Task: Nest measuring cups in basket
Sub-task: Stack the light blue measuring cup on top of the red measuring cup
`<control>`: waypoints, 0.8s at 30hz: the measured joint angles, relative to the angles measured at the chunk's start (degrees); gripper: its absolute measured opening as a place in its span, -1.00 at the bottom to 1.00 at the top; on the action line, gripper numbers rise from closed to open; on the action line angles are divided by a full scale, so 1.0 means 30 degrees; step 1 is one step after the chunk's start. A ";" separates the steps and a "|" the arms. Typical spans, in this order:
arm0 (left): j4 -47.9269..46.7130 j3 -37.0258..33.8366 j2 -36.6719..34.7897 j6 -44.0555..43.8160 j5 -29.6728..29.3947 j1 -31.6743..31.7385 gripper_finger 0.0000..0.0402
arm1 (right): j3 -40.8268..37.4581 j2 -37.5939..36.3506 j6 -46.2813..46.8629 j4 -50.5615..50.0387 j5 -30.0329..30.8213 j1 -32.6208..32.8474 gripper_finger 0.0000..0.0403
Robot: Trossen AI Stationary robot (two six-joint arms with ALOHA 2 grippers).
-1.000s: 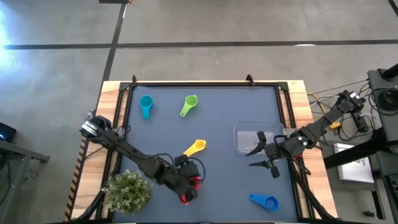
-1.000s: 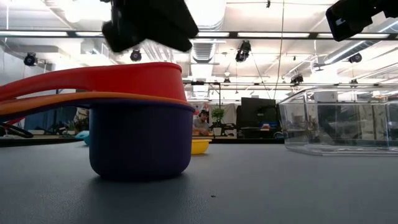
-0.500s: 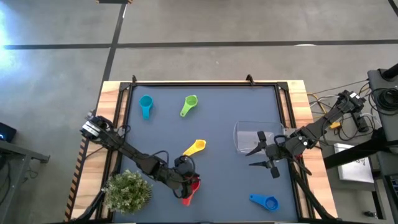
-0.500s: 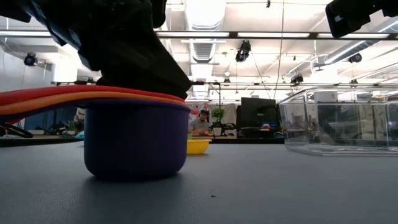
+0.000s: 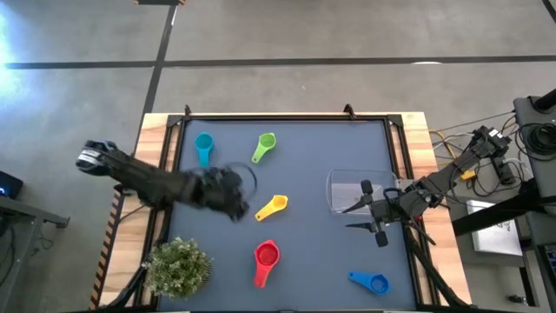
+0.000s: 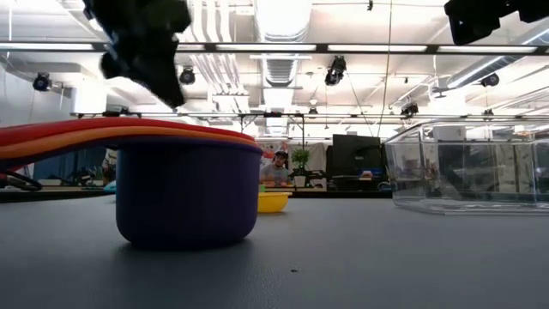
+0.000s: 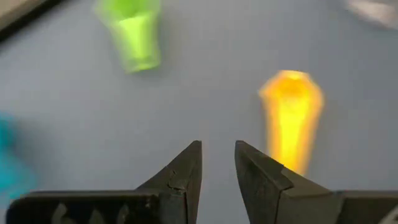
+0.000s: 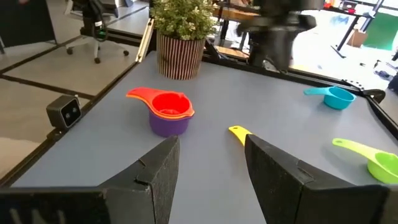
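A stack of nested cups point(image 5: 265, 256), red on orange on purple, stands on its purple bowl point(image 6: 184, 193) near the table's near edge. The yellow cup point(image 5: 271, 207), green cup point(image 5: 263, 146), teal cup point(image 5: 203, 148) and blue cup point(image 5: 371, 281) lie singly on the mat. The clear basket point(image 5: 352, 191) rests at the right. My left gripper point(image 5: 236, 207) hovers above the mat just left of the yellow cup point(image 7: 289, 118), fingers slightly open point(image 7: 217, 149) and holding nothing. My right gripper point(image 5: 354, 217) waits open by the basket's near side.
A potted plant point(image 5: 178, 268) stands at the near left corner, close to the stack. The mat has raised black edges point(image 5: 156, 174). Bare mat lies between the stack and the basket point(image 6: 467, 167). A person sits in the room far behind the table point(image 6: 276, 167).
My left gripper pressed the tilted red cup down level into the orange and purple stack, then left it, rising and moving toward the table's far left, up to the yellow cup. The stack has stayed in place. The right arm has kept still.
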 joint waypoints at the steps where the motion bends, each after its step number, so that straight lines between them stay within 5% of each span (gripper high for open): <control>1: -0.0870 0.0000 -0.0586 -0.0379 0.0036 0.0783 -0.61 | 0.0000 0.0000 -0.0071 0.0002 0.0000 0.0000 -0.15; 5: -0.2336 0.0000 -0.2268 0.0161 0.0161 0.4345 -0.61 | 0.0000 0.0000 -0.0437 0.0026 0.0007 -0.0040 -0.15; 9: -0.2306 -0.0007 -0.2744 0.2539 0.2442 0.8506 -0.54 | 0.0000 -0.0099 -0.0889 0.0143 0.0062 -0.0058 -0.15; 16: -0.2291 -0.0029 -0.1725 0.5881 0.5258 1.4761 -0.19 | 0.0000 -0.0921 -0.1320 0.0028 0.0685 -0.0058 -0.15; 24: -0.2204 -0.0029 0.0718 0.6961 0.5930 1.6193 0.10 | 0.0000 -0.1868 -0.1088 -0.1010 0.0683 -0.0058 -0.15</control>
